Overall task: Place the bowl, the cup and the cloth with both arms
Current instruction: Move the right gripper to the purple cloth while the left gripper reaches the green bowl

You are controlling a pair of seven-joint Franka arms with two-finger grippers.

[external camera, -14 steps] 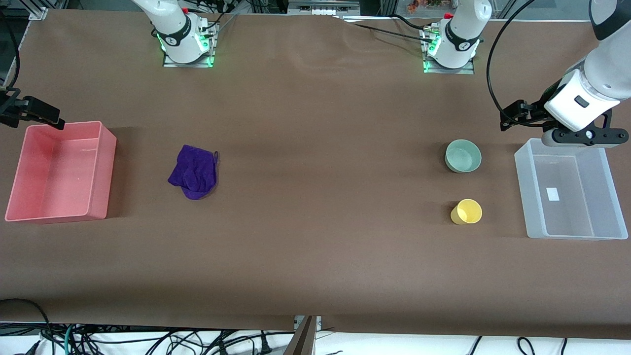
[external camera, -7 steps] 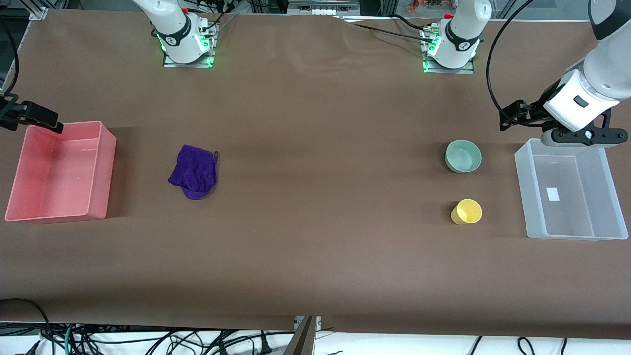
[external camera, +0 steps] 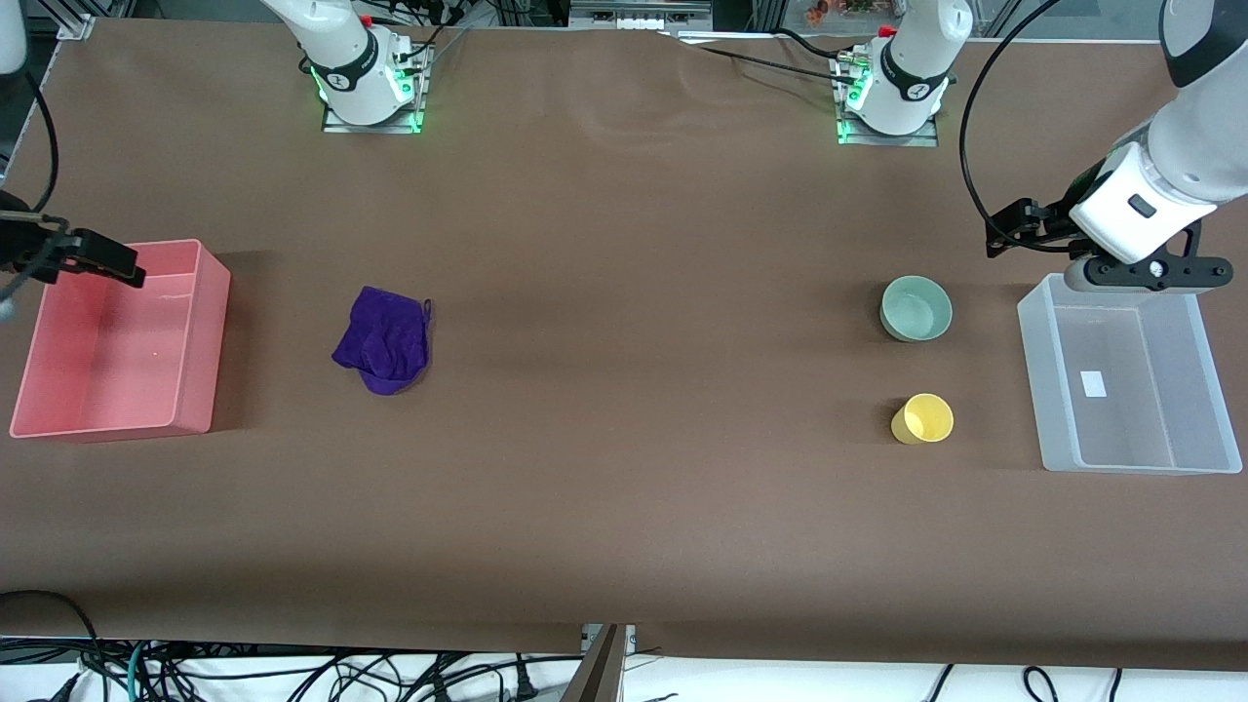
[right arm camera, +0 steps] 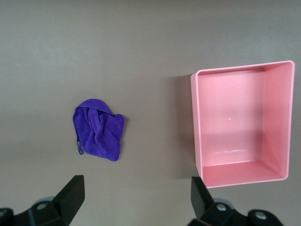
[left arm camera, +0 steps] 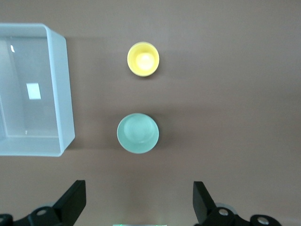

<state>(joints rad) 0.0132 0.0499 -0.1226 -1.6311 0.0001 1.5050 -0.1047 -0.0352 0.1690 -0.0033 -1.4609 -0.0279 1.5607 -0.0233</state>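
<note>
While both arms are hanging high at the table's two ends, nothing is yet being held. The left gripper (left arm camera: 136, 207) is hovering with fingers spread wide over the edge of the clear bin (external camera: 1194, 385); the right gripper (right arm camera: 134, 205), likewise spread wide, is hovering over the pink bin (external camera: 200, 341).

The bowl (external camera: 916, 308) is sitting upright on the table near the clear bin, and the cup (external camera: 922, 418) is standing apart from it, nearer the front camera. The cloth (external camera: 382, 338) is lying crumpled on the table near the pink bin.

Bowl and cup are probably light, stiff and smooth, so a pinch across one rim wall, one finger inside and one outside, seems the surest hold; a squeeze across the full width could slip. The cloth is soft and limp and will be sagging when lifted, so pinching its bunched middle looks better than its thin loop.

Compared with a second ago, the right gripper is sitting farther in over the pink bin, and the left gripper is edging slightly toward the bowl. Bowl, cup and cloth are lying where they were.
</note>
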